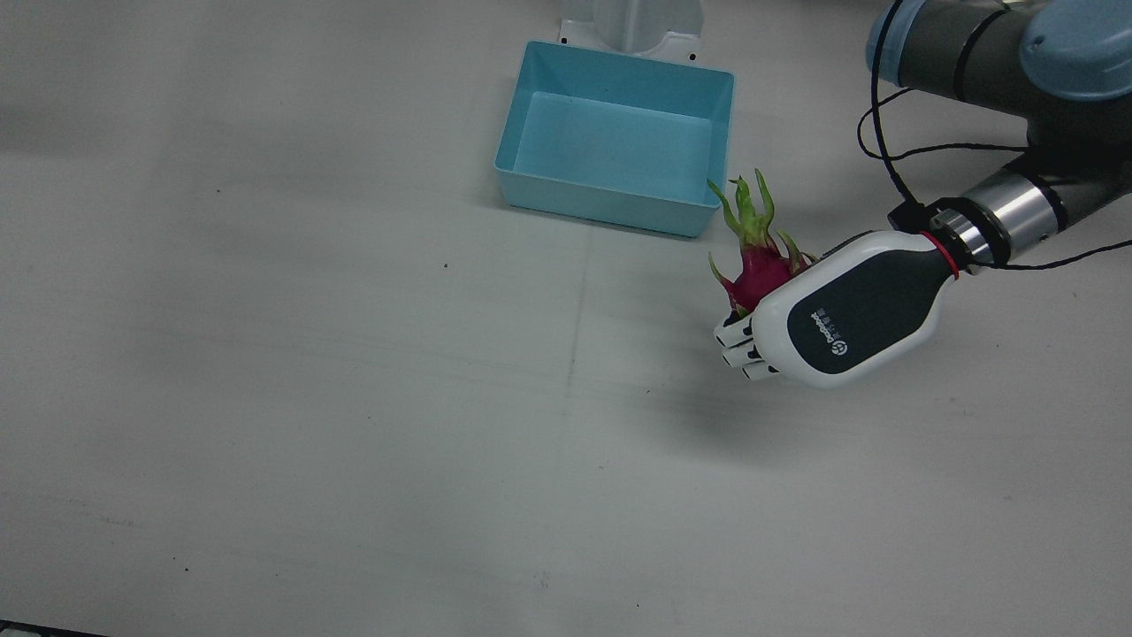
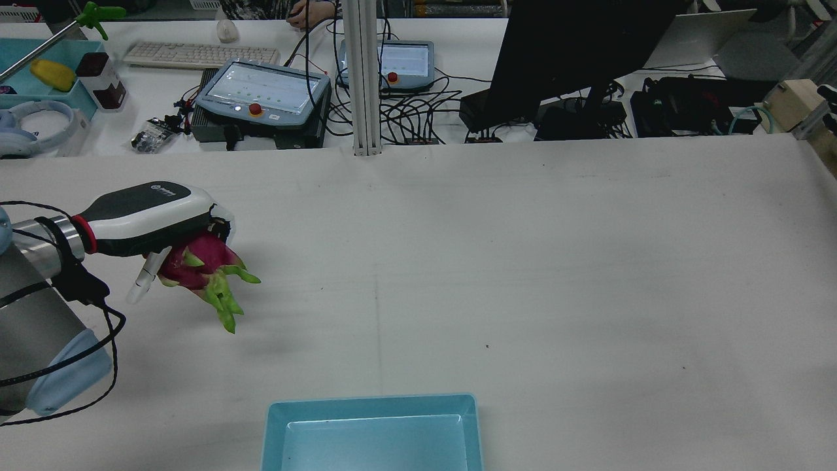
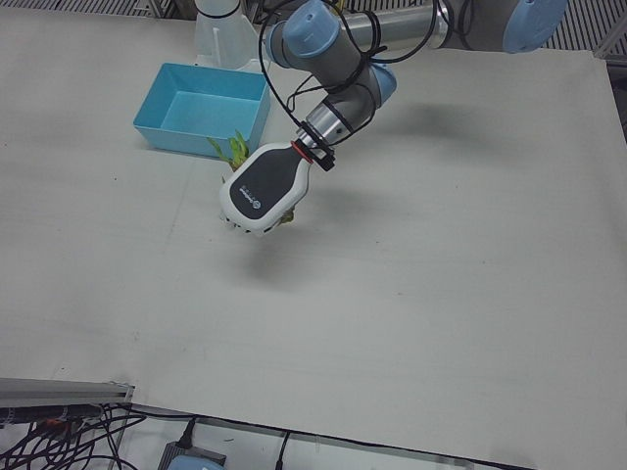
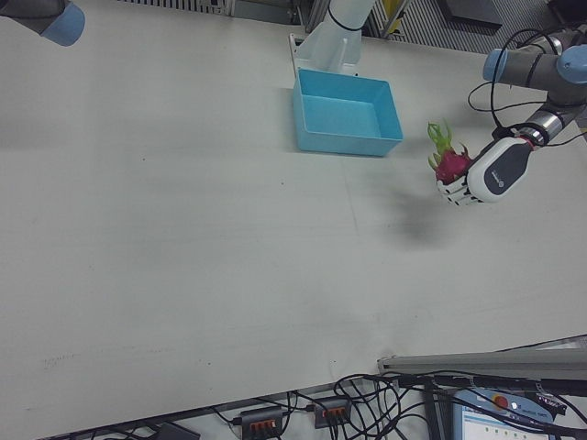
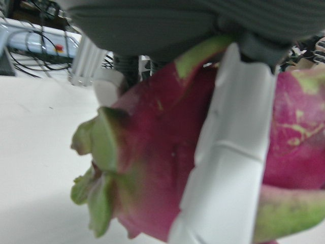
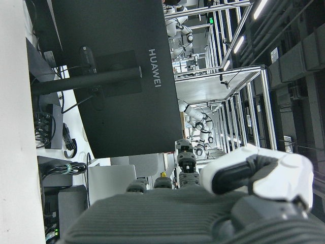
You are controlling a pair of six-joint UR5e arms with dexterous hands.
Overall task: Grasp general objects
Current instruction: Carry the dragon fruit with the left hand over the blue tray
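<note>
Left hand (image 1: 840,323) clamped around the dragon fruit (image 1: 756,265), right of centre in the front view, lifted clear of the table (image 1: 354,398); shadow falls below it. Leafy tips point toward the blue bin (image 1: 615,137), upper centre, empty. Judgement: carry level, keep the wrap firm so the fruit cannot slip, and clear the near rim before releasing. Right hand (image 6: 256,178) shows only partly in its own camera; it is open and empty.

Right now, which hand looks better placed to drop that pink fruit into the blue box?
The left hand: it already holds the dragon fruit beside the blue box.
</note>
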